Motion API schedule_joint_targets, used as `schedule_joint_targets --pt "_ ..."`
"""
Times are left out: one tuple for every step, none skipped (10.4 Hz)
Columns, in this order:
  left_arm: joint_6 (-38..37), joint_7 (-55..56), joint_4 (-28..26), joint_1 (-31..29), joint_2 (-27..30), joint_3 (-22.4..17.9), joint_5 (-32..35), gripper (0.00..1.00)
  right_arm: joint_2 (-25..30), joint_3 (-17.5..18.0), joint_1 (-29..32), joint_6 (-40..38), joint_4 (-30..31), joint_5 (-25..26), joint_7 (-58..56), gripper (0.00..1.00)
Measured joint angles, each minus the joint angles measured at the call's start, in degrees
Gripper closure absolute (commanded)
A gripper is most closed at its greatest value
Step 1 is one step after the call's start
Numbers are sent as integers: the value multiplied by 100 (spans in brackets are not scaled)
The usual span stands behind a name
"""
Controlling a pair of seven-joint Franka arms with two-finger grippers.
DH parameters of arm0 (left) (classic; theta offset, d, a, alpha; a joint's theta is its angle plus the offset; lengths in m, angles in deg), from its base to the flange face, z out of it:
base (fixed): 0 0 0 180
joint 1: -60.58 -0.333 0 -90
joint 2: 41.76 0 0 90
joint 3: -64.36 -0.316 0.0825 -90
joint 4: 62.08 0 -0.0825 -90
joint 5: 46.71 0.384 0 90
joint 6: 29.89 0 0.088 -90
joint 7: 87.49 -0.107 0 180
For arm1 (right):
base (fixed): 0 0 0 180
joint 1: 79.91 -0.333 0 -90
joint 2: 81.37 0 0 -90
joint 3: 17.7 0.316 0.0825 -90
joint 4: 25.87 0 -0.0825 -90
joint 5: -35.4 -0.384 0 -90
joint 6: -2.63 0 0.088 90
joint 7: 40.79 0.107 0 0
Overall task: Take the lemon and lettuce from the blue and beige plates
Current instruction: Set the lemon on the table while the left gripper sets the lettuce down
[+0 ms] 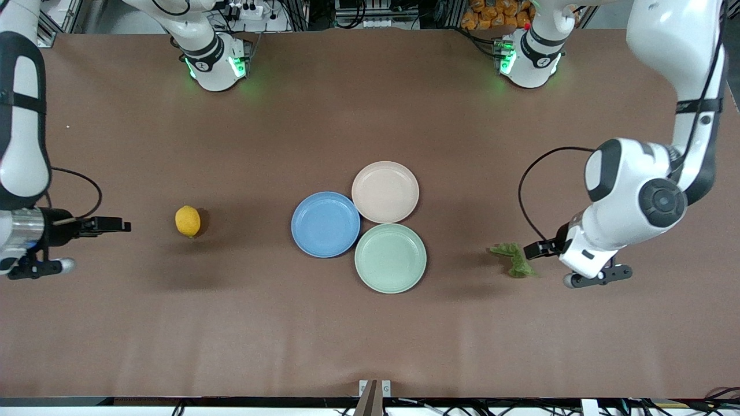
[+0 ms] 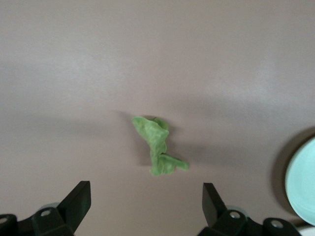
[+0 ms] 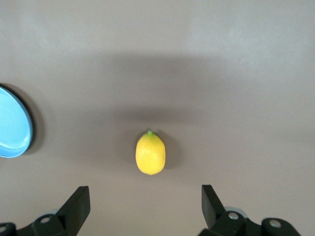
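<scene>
Lemon (image 1: pixel 188 221), a smooth yellow oval, is lying on the matte brown table (image 1: pixel 231 329) toward the right arm's end; I'm seeing the right gripper (image 3: pixel 145 206) hovering beside it, fingers spread. Lettuce (image 1: pixel 514 259), a crinkled green leaf, is resting toward the left arm's end, with the left gripper (image 2: pixel 146 201) hanging spread-open beside it. Blue plate (image 1: pixel 325 224), beige plate (image 1: pixel 385 192) and mint plate (image 1: pixel 390 257) are sitting clustered mid-table, rims touching.
</scene>
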Motion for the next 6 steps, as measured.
schedule_joint_targets --pt "-412 0 212 -1 191 4 114 0 225 0 -32 -27 -33 168 -1 0" --pt "-749 0 408 -3 376 8 147 0 469 15 -103 -122 -55 403 0 0" --pt "-982 0 532 -5 573 12 152 0 712 42 -196 -271 -69 528 83 0" --pt "-1133 0 587 -6 778 14 153 0 935 67 -267 -392 -95 556 240 0" --pt "-1273 0 597 -6 990 19 153 0 1143 90 -304 -457 -130 558 336 0" --pt "-1404 0 600 -6 1166 24 153 0 1319 137 -310 -560 -147 567 393 0"
